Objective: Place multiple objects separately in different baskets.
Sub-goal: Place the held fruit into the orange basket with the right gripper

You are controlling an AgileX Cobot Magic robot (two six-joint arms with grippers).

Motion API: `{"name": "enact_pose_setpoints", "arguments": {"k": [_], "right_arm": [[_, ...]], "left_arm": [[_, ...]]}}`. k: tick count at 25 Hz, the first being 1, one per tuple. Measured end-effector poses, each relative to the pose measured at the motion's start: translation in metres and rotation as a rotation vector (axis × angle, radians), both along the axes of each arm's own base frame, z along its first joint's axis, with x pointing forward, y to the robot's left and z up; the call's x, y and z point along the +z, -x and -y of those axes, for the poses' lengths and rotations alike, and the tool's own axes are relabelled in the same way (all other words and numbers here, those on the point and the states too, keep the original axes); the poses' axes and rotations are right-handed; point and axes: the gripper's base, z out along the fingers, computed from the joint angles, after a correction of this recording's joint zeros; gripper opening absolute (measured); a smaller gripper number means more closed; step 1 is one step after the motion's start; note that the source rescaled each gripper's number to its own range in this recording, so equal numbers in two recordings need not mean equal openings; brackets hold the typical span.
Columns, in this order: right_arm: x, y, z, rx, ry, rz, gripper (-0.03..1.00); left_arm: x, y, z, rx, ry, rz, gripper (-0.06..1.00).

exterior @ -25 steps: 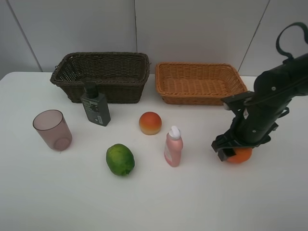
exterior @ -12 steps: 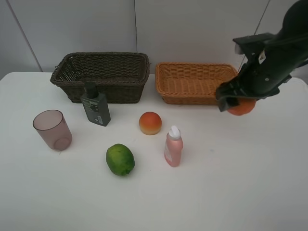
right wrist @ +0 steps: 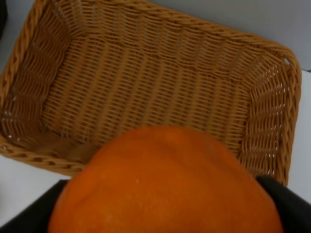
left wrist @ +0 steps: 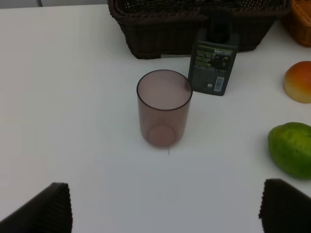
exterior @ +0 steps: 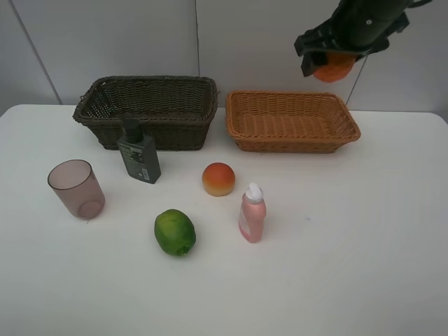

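My right gripper [exterior: 330, 63] is shut on the orange [exterior: 334, 70], held high above the back of the light tan basket [exterior: 290, 120]. In the right wrist view the orange [right wrist: 165, 182] fills the foreground over the empty tan basket [right wrist: 146, 92]. On the table stand the mauve cup [exterior: 75, 189], the dark green pump bottle [exterior: 138, 154], the peach-like fruit [exterior: 218, 179], the pink bottle [exterior: 252, 213] and the lime [exterior: 175, 232]. My left gripper [left wrist: 165, 206] is open, with its fingertips [left wrist: 41, 208] short of the cup [left wrist: 164, 108].
The dark brown basket [exterior: 147, 108] stands at the back left, beside the tan one. The pump bottle [left wrist: 214, 63] stands right in front of it. The lime [left wrist: 291, 148] and the peach-like fruit [left wrist: 299, 81] lie off to the cup's side.
My right gripper has lifted the orange off the table at the right and carried it up and back to above the tan basket. The left gripper has not moved.
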Motion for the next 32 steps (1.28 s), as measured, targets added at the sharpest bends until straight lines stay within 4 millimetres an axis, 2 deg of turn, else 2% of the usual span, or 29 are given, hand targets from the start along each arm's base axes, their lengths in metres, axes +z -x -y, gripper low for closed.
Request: {"name": "enact_pose_setpoints", "arguments": {"k": [8,13,18,21,27,32], "right_arm": [[-0.049,-0.065,-0.021,0.005,0.047,-0.034,0.66],[-0.078,-0.090,-0.014,-0.025,0.031,-0.053,0.66],[-0.104,-0.102,0.006,-0.092,-0.014,-0.110,0.66],[-0.113,-0.105,0.018,-0.135,-0.054,-0.138,0.66],[-0.126,-0.107,0.021,-0.153,-0.067,-0.172,0.66],[-0.128,-0.108,0.021,-0.128,-0.053,-0.174,0.66]], "left_arm": [[0.000,0.000,0.000,0.000,0.000,0.000,1.00],[0.000,0.000,0.000,0.000,0.000,0.000,1.00],[0.000,0.000,0.000,0.000,0.000,0.000,1.00],[0.000,0.000,0.000,0.000,0.000,0.000,1.00],[0.000,0.000,0.000,0.000,0.000,0.000,1.00],[0.000,0.000,0.000,0.000,0.000,0.000,1.00]]}}
